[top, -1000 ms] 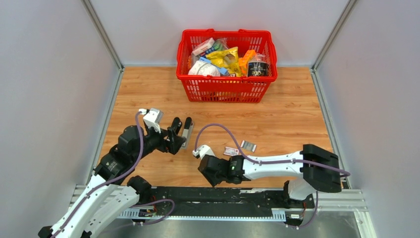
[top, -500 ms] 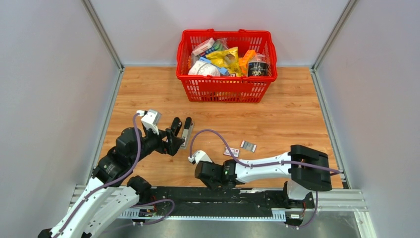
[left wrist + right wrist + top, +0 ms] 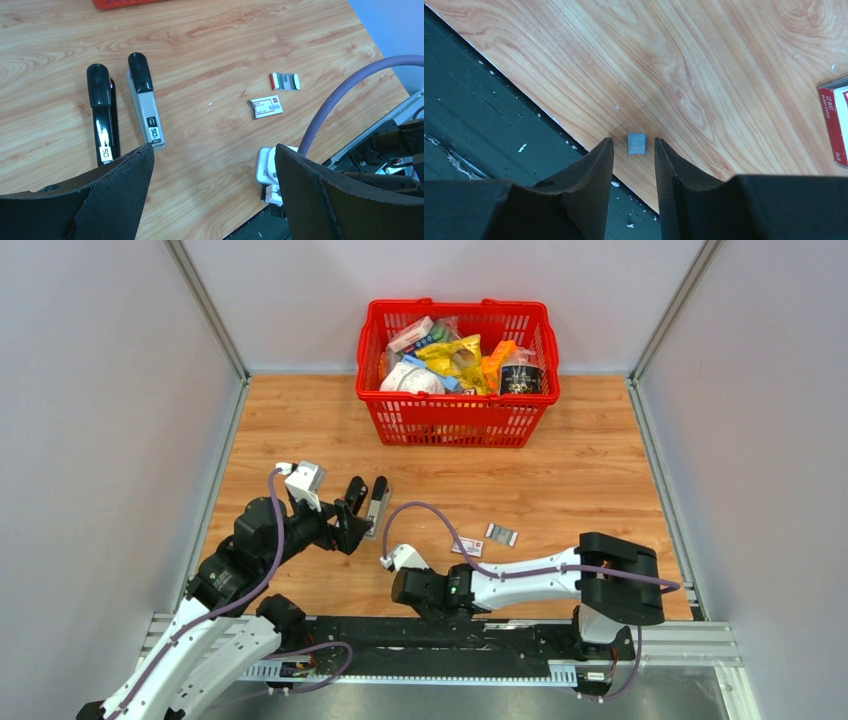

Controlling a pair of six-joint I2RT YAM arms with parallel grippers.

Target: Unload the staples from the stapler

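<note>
A short silvery-grey strip of staples [image 3: 636, 143] lies on the wood close to the table's front edge. My right gripper [image 3: 633, 141] hangs over it, open. One fingertip stands on each side of the strip, with a small gap on both sides. In the top view the right gripper [image 3: 412, 590] hides the staples. A grey stapler [image 3: 145, 102] [image 3: 376, 504] and a black one [image 3: 102, 120] [image 3: 352, 496] lie side by side. My left gripper [image 3: 212, 150] [image 3: 350, 533] is wide open and empty, just short of their near ends.
A small white-and-red box [image 3: 266, 106] [image 3: 466, 546] [image 3: 835, 125] and a red-and-grey piece [image 3: 285, 81] [image 3: 502, 534] lie at mid-table. A red basket [image 3: 455, 422] full of groceries stands at the back. The black base rail [image 3: 484, 120] runs along the front edge.
The right arm has slid left and back toward the front edge, and its jaws have narrowed slightly. The left arm drew back a little from the staplers, then held still.
</note>
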